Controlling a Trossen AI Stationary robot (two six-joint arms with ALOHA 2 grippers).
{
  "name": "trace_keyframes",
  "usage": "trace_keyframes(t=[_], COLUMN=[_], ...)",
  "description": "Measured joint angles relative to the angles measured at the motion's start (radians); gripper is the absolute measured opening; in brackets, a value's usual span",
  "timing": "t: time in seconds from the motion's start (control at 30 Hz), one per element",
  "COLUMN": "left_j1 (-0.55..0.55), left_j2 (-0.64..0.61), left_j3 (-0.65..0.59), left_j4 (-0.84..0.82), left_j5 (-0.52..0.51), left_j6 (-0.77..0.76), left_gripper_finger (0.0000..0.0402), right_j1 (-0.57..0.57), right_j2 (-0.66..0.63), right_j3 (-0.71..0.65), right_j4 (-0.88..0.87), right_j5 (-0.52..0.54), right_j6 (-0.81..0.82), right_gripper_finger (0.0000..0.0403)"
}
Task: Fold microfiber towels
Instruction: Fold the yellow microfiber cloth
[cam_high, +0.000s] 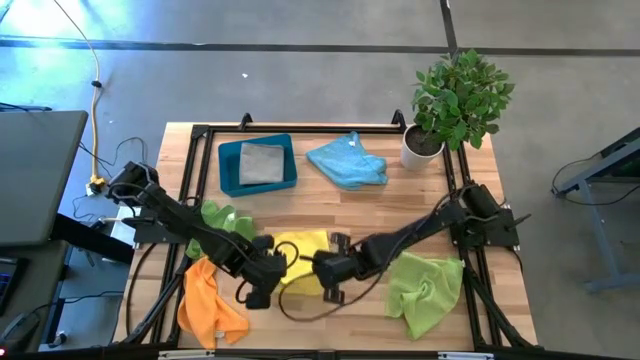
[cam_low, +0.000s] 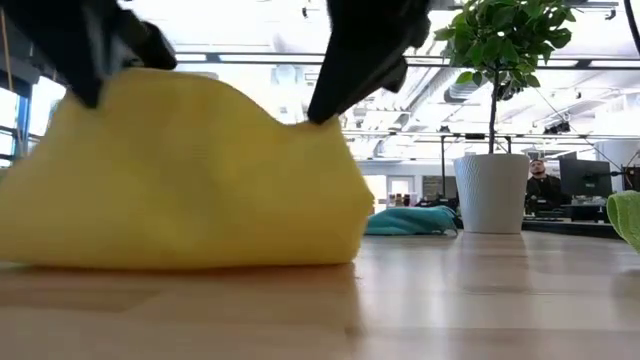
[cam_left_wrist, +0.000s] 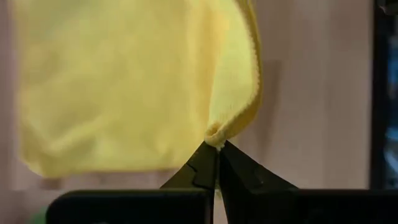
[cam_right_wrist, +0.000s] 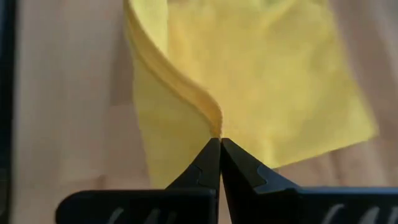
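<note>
A yellow microfiber towel (cam_high: 303, 250) lies near the table's front, between my two grippers. My left gripper (cam_high: 272, 268) is shut on its near left corner and my right gripper (cam_high: 326, 272) on its near right corner. In the low view the towel (cam_low: 180, 180) stands up as a raised sheet with its lower fold on the table. Around it lie an orange towel (cam_high: 210, 305), a lime green towel (cam_high: 226, 218) at the left, another lime green towel (cam_high: 425, 290) at the right and a light blue towel (cam_high: 348, 162) at the back. My left gripper (cam_left_wrist: 217, 149) pinches a bunched corner of the yellow towel (cam_left_wrist: 214, 132) between its two fingers, slanting down from the left. The corner is lifted and the cloth hangs slack away from it. My right gripper (cam_right_wrist: 219, 142) pinches the towel's hemmed edge at a corner (cam_right_wrist: 216, 127) between its two fingers, slanting down from the right. That corner is raised, and the cloth curves away from it in a loose fold down to the table.
A teal tray (cam_high: 226, 170) with a folded grey towel (cam_high: 261, 162) stands at the back left. A potted plant (cam_high: 455, 100) stands at the back right corner. A black frame (cam_high: 190, 150) borders the table. Bare wood shows in the middle, behind the yellow towel.
</note>
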Motion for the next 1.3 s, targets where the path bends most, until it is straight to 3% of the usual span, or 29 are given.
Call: trace_keyframes(t=[0.2,0.67,0.8,1.03,1.3], left_j1=[0.058,0.225,0.278,0.365,0.47], left_j2=[0.018,0.029,0.029,0.029,0.029], left_j3=[0.002,0.001,0.001,0.001,0.001], left_j4=[-0.088,-0.165,-0.193,-0.176,-0.072], left_j5=[-0.098,-0.297,-0.341,-0.437,-0.47], left_j6=[0.006,0.09,0.133,0.237,0.366], left_gripper_finger=[0.0003,0.0003,0.0003,0.0003,0.0003], right_j1=[-0.072,-0.242,-0.277,-0.327,-0.372], right_j2=[0.0,0.0,0.0,0.0,0.0], right_j3=[0.001,-0.052,-0.082,-0.097,-0.097], right_j4=[-0.055,-0.061,-0.045,-0.013,-0.058], right_j5=[0.087,0.128,0.182,0.208,0.282], right_j6=[-0.038,-0.274,-0.339,-0.425,-0.449], right_gripper_finger=[0.0,0.0,0.0,0.0,0.0])
